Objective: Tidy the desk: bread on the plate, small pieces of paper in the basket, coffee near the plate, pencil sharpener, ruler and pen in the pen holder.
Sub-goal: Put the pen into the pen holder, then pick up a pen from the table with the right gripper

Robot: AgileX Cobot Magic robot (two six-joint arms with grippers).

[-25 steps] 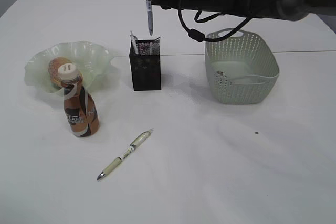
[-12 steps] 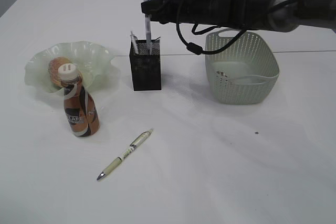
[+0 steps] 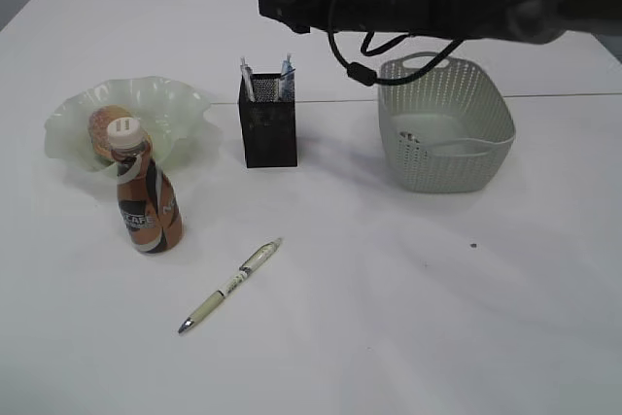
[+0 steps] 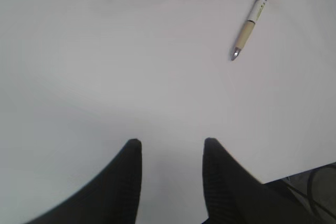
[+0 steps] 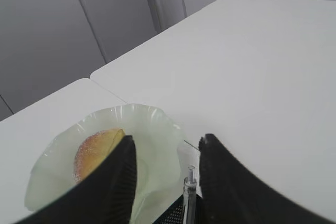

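My right gripper (image 3: 275, 2) hangs open above the black mesh pen holder (image 3: 269, 138). In the right wrist view a pen's top (image 5: 189, 190) stands free between the spread jaws (image 5: 167, 140), down in the pen holder (image 5: 176, 216). Another pen (image 3: 230, 286) lies on the table at the front. The left wrist view shows it (image 4: 254, 17) ahead of my open, empty left gripper (image 4: 172, 142). Bread (image 3: 105, 126) lies on the pale green plate (image 3: 185, 104). The coffee bottle (image 3: 148, 199) stands upright against the plate's front rim. Ruler and pencil sharpener are hidden or out of view.
A pale green basket (image 3: 491, 94) stands to the right of the pen holder, with something small and white (image 3: 412, 139) inside. A tiny dark speck (image 3: 473, 246) lies on the table in front of it. The table's near edge (image 4: 299, 169) shows in the left wrist view.
The right gripper opened and let go of the pen, which dropped from above the pen holder down into it. The left gripper has not moved.
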